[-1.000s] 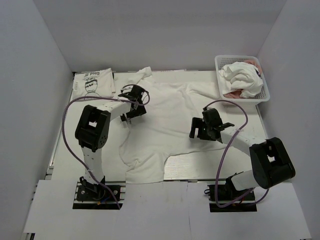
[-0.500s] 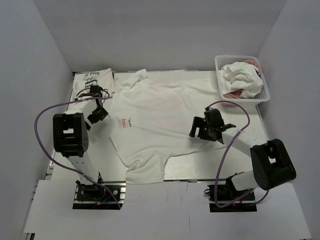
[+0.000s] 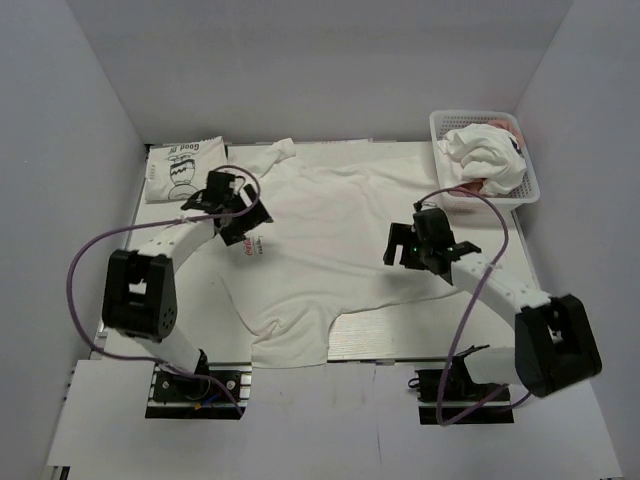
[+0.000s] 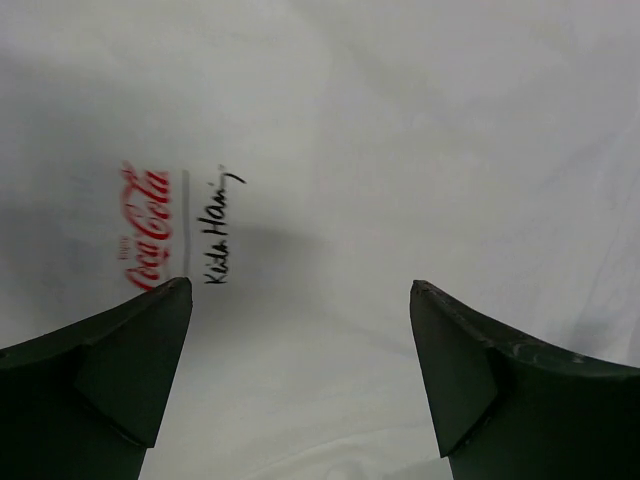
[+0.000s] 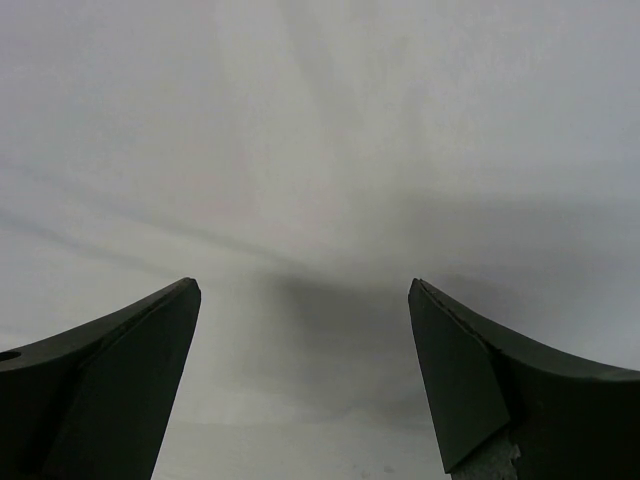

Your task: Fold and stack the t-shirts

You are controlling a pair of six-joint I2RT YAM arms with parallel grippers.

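Observation:
A white t-shirt (image 3: 330,240) with a small red print (image 3: 251,247) lies spread flat across the table. My left gripper (image 3: 240,215) hovers over its left chest, open, with the red and black lettering (image 4: 165,228) just ahead of the left finger. My right gripper (image 3: 418,246) hangs open over the shirt's right side, plain white cloth (image 5: 300,200) between its fingers. A folded white t-shirt with black cartoon print (image 3: 183,168) rests at the back left corner. More t-shirts, white and pink (image 3: 485,160), are heaped in the basket.
A white lattice basket (image 3: 530,178) stands at the back right corner. The grey table edge (image 3: 400,340) shows below the shirt's hem. White walls close in the left, right and back sides.
My left gripper swung out to the left, then came back right onto the shirt's chest by the print. The shirt's left side now lies spread flat. My right gripper shifted slightly up and right.

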